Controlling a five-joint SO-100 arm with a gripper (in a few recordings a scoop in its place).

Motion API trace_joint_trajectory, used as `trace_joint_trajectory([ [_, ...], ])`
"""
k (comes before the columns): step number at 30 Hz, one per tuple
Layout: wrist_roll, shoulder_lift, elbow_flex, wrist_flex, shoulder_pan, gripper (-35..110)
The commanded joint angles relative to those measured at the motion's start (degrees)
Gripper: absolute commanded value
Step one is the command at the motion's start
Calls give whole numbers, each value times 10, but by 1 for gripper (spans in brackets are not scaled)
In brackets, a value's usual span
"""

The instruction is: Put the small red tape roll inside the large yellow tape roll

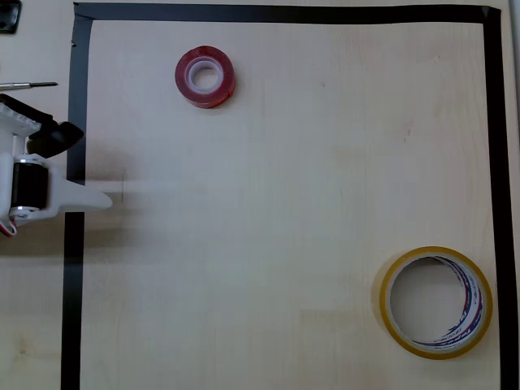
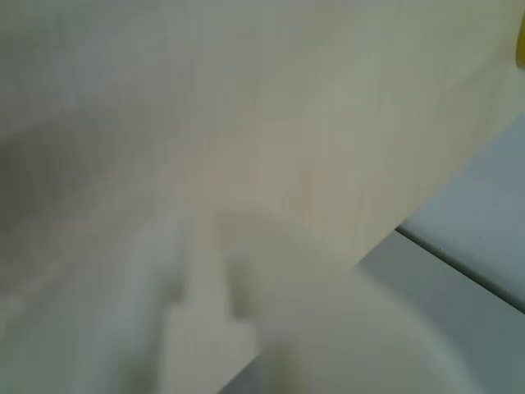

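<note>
We had not yet reached: the gripper [image 1: 101, 201], jaws' opening unclear to us, needed to cross to the small red tape roll [image 1: 205, 76], well apart from the large yellow tape roll [image 1: 437, 301].

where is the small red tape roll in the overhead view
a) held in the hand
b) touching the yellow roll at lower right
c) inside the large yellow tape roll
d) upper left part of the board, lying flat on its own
d: the small red tape roll lies flat at upper left, far from the large yellow tape roll at lower right, whose hole shows bare board.
</note>
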Motion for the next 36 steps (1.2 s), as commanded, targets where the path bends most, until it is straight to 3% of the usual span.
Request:
trace_joint_trajectory([
  [1, -11, 12, -54, -1, 4, 0],
  [4, -11, -56, -83, -30, -10, 0],
  [9, -11, -318, -230, -74, -56, 0],
  [18, -19, -707, -566, 49, -198, 0],
  [24, -41, -796, -653, 48, -264, 0],
  [36, -51, -905, -673, 2, -272, 5],
])
